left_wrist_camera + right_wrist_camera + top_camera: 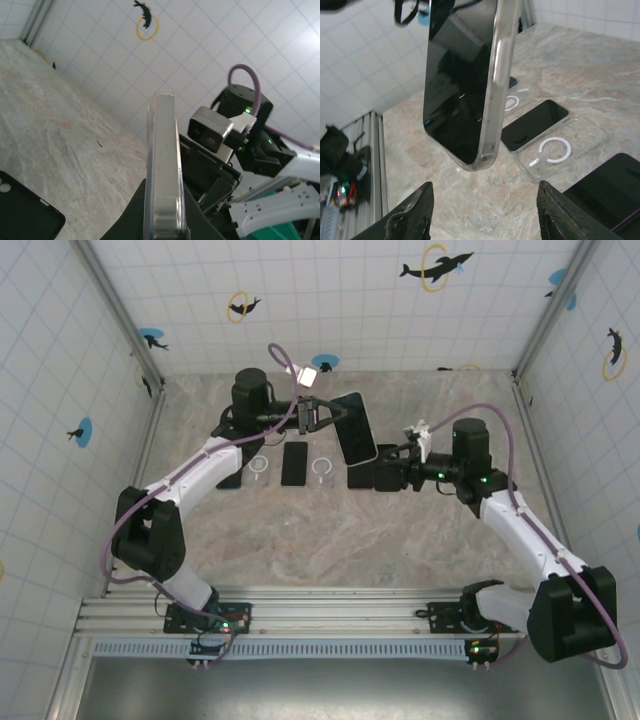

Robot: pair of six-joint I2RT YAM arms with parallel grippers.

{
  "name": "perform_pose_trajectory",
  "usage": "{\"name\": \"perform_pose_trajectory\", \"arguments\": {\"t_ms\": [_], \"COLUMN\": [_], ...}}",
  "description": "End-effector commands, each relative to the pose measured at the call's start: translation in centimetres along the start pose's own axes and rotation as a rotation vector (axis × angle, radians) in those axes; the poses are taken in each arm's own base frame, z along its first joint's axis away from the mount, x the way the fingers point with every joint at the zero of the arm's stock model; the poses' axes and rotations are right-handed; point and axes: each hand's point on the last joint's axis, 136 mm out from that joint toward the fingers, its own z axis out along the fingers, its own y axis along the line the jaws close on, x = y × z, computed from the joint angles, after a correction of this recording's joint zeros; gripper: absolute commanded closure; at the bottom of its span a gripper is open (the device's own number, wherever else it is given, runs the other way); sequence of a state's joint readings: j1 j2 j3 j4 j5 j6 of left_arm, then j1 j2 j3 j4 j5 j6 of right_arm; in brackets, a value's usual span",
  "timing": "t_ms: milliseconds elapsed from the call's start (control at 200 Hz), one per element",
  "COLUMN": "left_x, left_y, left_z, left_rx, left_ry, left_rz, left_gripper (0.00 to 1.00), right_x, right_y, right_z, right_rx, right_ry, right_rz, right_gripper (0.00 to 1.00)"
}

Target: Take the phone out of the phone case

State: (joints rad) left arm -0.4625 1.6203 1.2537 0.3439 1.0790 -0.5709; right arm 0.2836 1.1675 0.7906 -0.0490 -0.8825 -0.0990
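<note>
While the left gripper [318,417] is clamped tight on the front and back of a clear phone case [503,75], the phone [457,80] sits inside it with its dark screen showing. Both are lifted off the marble table [330,540], at about 12 o'clock from the table's middle. In the left wrist view the case stands edge-on between the black fingers [132,215]. The right gripper [484,195] sits at 5 o'clock from the held phone, its two fingers spread apart with nothing between them, clear of the case's lower corner. Flat on the table at 8 o'clock from the held phone lies a loose black phone [294,462]. A ringed clear case [259,466] lies at its 9 o'clock and a second ringed case [322,470] at its 3 o'clock. A dark slab [360,478] lies just beside the right gripper; what it is cannot be told.
</note>
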Motion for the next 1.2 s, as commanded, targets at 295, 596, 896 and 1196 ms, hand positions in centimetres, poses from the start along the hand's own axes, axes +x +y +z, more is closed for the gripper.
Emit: {"name": "perform_pose_trajectory", "arguments": {"t_ms": [295, 596, 896, 1196], "left_x": [0.4, 0.7, 0.8, 1.0], "left_y": [-4.0, -3.8, -4.0, -5.1], "left_z": [-1.5, -1.5, -1.6, -1.8], "left_rx": [0.111, 0.117, 0.126, 0.173], "left_ry": [0.047, 0.058, 0.069, 0.095], "left_rz": [0.242, 0.227, 0.208, 0.165], "left_gripper": [0.92, 0.93, 0.93, 0.94], "right_x": [-1.2, -1.1, -0.9, -0.7], "right_y": [2.9, 3.0, 3.1, 2.8], "right_z": [1.7, 2.2, 2.8, 3.1], "right_rx": [-0.189, -0.204, -0.229, -0.197], "right_ry": [0.033, 0.055, 0.079, 0.127], "right_rz": [-0.151, -0.167, -0.173, -0.282], "right_gripper": [0.69, 0.76, 0.82, 0.84]}}
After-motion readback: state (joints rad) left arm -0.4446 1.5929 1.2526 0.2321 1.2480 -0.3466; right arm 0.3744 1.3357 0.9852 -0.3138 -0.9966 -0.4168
